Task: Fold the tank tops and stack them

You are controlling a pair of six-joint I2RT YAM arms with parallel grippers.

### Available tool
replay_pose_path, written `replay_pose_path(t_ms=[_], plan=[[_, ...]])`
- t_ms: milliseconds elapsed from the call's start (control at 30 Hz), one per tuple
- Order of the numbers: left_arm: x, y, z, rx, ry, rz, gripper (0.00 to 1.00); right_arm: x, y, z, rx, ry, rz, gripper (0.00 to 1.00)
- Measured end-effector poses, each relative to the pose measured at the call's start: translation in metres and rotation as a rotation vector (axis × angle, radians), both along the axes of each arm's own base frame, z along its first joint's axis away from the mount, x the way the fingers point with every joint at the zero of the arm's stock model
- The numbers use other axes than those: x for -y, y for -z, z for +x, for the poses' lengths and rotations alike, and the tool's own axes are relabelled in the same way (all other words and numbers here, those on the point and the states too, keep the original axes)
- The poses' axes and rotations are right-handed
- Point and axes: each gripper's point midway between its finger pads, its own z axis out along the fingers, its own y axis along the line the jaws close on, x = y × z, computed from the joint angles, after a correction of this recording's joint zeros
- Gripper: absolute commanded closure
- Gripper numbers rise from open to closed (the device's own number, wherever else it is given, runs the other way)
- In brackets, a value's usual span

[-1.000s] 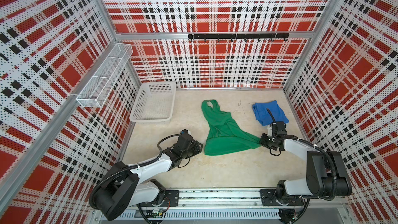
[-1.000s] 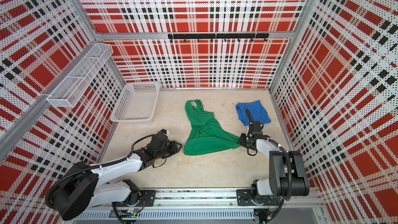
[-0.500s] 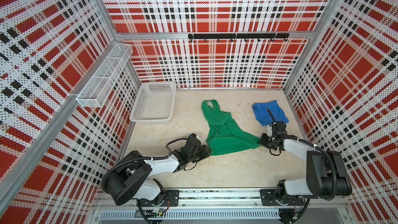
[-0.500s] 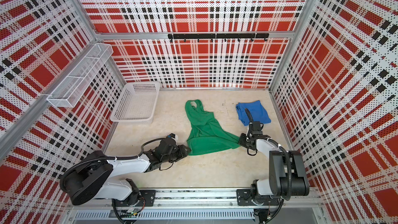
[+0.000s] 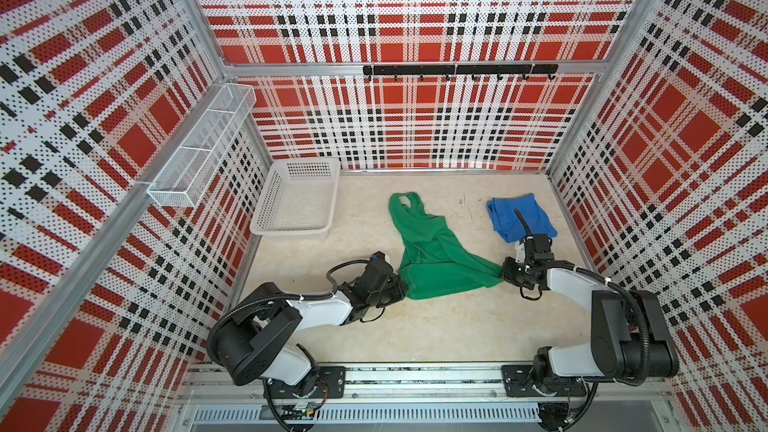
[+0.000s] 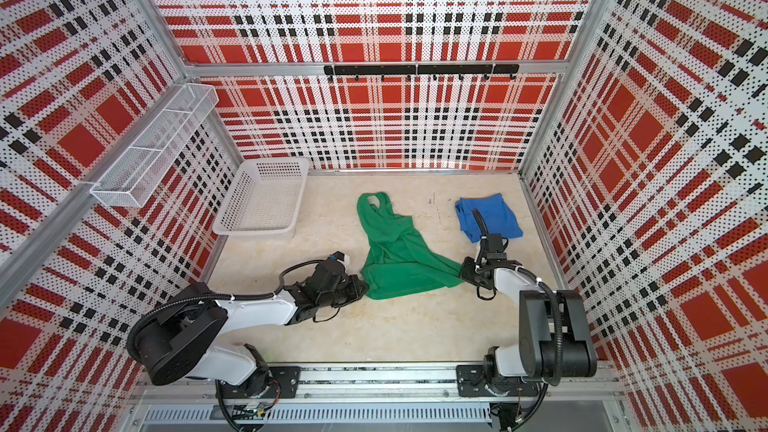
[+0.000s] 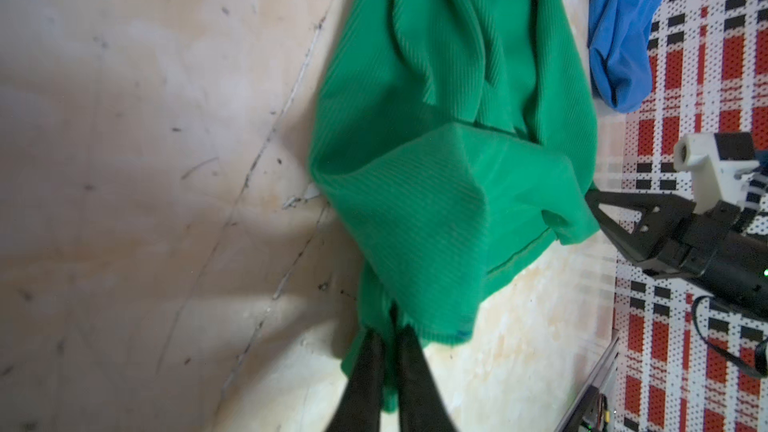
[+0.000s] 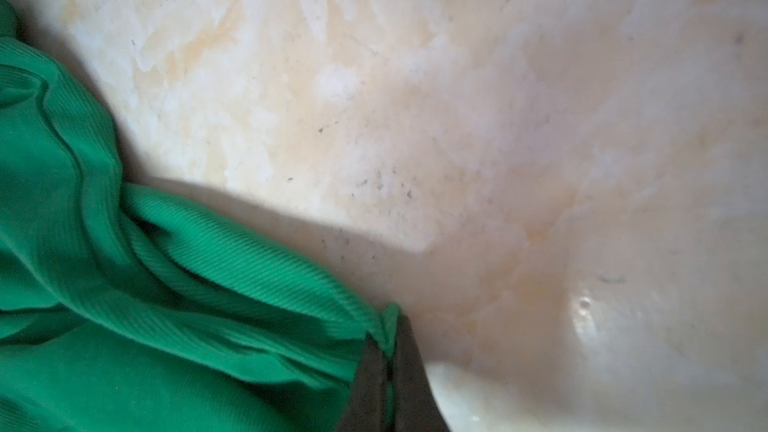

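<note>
The green tank top (image 5: 436,251) (image 6: 399,255) lies rumpled mid-table, straps toward the back wall, hem toward the front. My left gripper (image 5: 402,284) (image 6: 365,284) (image 7: 388,336) is shut on the hem's left corner; green cloth shows pinched between its dark fingers (image 7: 370,367). My right gripper (image 5: 503,275) (image 6: 463,274) (image 8: 388,344) is shut on the hem's right corner, with a green edge squeezed between its fingers (image 8: 409,367). The blue tank top (image 5: 519,216) (image 6: 488,216) (image 7: 623,35) lies folded at the back right, behind the right arm.
A white perforated basket (image 5: 297,201) (image 6: 262,201) sits at the back left of the table. A wire shelf (image 5: 203,151) hangs on the left wall and a black hook rail (image 5: 457,70) on the back wall. Plaid walls enclose three sides.
My left arm has moved a little to the right to the green hem's left corner and its gripper has closed on it. The right arm has stayed put, still holding the right corner.
</note>
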Motion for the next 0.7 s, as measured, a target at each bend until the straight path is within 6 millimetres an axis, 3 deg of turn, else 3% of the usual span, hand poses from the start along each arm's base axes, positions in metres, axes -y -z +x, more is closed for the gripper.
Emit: replay_pose_path(t_ms=[133,233,300,467,567,667,700], plan=[[-0.012,-0.018,0.012,0.017,-0.019,0.033,1.00,-0.002,-0.011,-0.003,-0.001,-0.012,0.010,1.00],[-0.027,-0.071,0.047,0.123,-0.072,0.024,1.00,-0.008,-0.049,0.010,0.078,-0.038,0.023,1.00],[-0.040,-0.119,0.074,0.223,-0.112,0.014,1.00,-0.014,-0.090,0.028,0.178,-0.065,0.041,1.00],[-0.071,-0.259,0.127,0.498,-0.176,0.045,1.00,-0.033,-0.230,0.068,0.499,-0.149,0.082,1.00],[-0.086,-0.346,0.138,0.663,-0.202,0.074,1.00,-0.044,-0.309,0.077,0.672,-0.198,0.105,1.00],[-0.097,-0.426,0.134,0.819,-0.227,0.086,1.00,-0.050,-0.377,0.074,0.822,-0.237,0.125,1.00],[-0.100,-0.444,0.131,0.854,-0.233,0.087,1.00,-0.052,-0.395,0.071,0.861,-0.249,0.131,1.00]])
